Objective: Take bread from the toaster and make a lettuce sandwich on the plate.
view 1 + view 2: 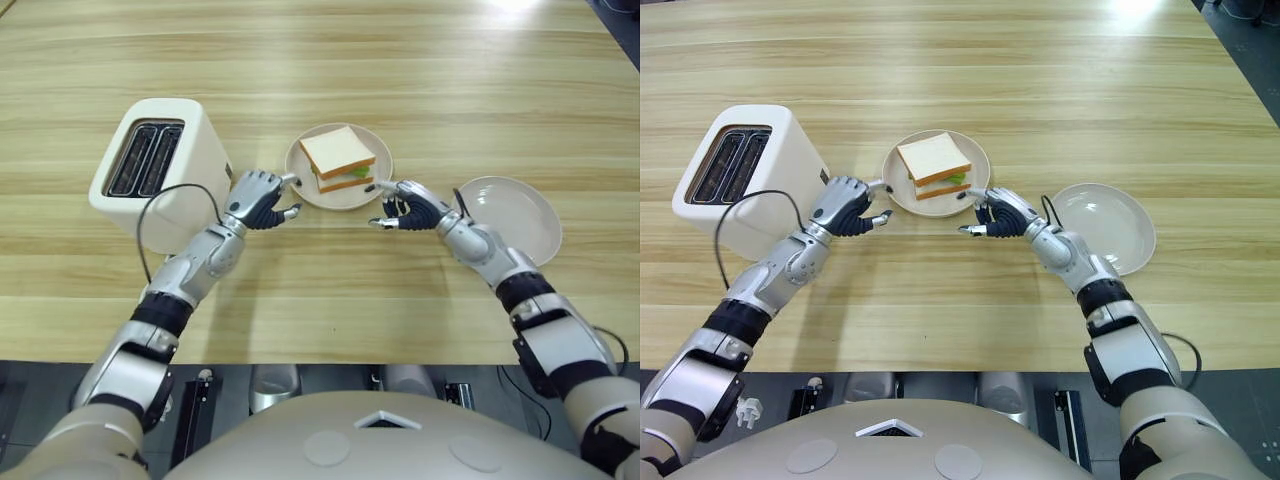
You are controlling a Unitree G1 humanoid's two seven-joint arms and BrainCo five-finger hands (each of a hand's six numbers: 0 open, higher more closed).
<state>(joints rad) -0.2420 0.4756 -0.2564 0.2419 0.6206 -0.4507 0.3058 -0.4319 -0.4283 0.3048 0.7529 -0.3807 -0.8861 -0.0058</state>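
Observation:
A cream toaster [160,170] stands at the left with both slots dark. On the beige plate [372,188] in the middle lies a sandwich [338,156]: two bread slices with green lettuce [357,173] peeking out between them. My left hand [258,198] hovers at the plate's left rim, fingers curled and holding nothing. At the plate's right rim my right hand [404,207] is likewise curled and holds nothing.
A second, bare plate [515,215] lies to the right, behind my right forearm. My left arm's own black cable [150,215] loops over the table near my left forearm. Bare wooden table [400,60] stretches behind the plates.

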